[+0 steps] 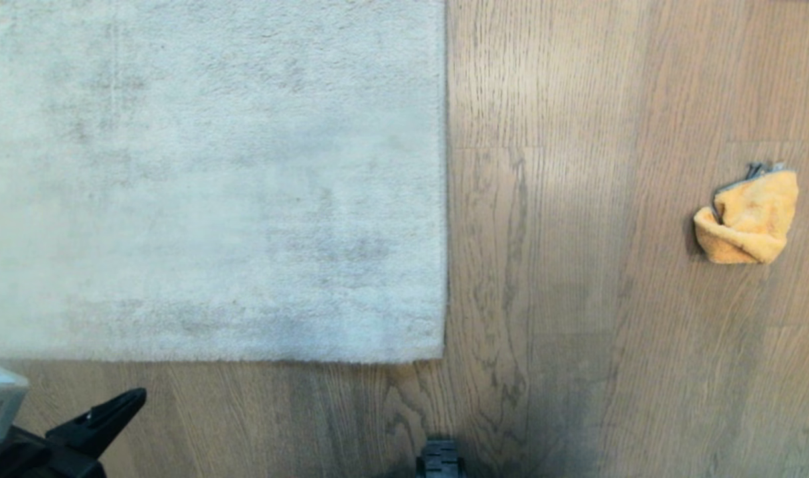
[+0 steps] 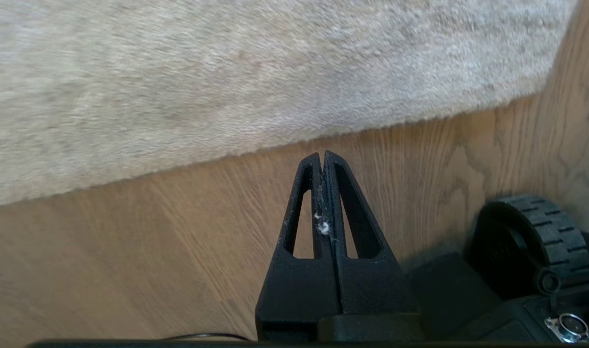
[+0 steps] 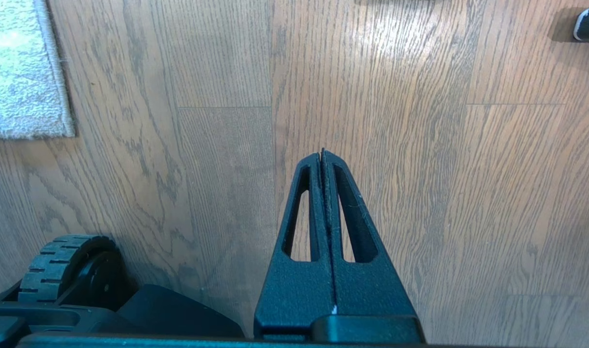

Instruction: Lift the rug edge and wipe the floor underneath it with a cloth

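Rug edge (image 1: 446, 199): the straight right-hand border of a pale grey short-pile rug (image 1: 212, 179), lying flat on the floor (image 1: 577, 299) and running from the top of the head view down to a corner near the lower middle. A second border runs leftward from that corner along the near side of the rug. The floor is brown wood-grain planking with grey streaks. The cloth (image 1: 746, 219), orange-yellow with thin grey trim, lies bunched on the bare floor at the right, well apart from the rug edge. The left claw (image 1: 122, 405) enters the head view at the lower left corner, over bare floor just short of the rug's near border; in the left wrist view its two black fingers (image 2: 304, 203) are pressed together, gripping nothing, with specks of pale fluff stuck along their seam. The right claw (image 3: 322, 154), seen only in the right wrist view, is likewise closed and empty over bare planks, the rug corner off to one side. A black ribbed wheel (image 3: 57, 263) of the robot's base shows beside each claw.
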Motion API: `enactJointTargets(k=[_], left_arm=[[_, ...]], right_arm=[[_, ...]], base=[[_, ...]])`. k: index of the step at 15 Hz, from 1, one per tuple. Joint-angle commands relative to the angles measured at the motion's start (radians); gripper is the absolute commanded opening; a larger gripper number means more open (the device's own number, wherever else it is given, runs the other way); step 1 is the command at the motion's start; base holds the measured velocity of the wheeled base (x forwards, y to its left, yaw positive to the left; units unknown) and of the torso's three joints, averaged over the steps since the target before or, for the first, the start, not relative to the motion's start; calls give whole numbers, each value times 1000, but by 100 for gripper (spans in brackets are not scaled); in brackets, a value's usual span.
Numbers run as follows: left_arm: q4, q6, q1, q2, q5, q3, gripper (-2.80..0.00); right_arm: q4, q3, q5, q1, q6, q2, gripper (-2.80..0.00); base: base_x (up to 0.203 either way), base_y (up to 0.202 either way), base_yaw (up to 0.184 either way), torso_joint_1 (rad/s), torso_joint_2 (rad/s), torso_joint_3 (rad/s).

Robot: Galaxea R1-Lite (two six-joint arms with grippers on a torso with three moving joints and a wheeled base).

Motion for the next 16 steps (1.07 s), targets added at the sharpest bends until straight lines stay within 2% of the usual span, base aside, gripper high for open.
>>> enactJointTargets(k=[1, 6, 16], left_arm=[[52, -1, 28, -168, -1, 1, -280], [303, -2, 117, -454, 1, 1, -280], [564, -10, 112, -787, 27, 1, -280]], right_arm=[[-1, 0, 0, 0, 0, 2, -280], [-1, 0, 1, 0, 0, 2, -280], [-1, 0, 0, 0, 0, 2, -280]], base=[[0, 0, 0, 0, 0, 0], [0, 0, 0, 0, 0, 0], [0, 0, 0, 0, 0, 0]])
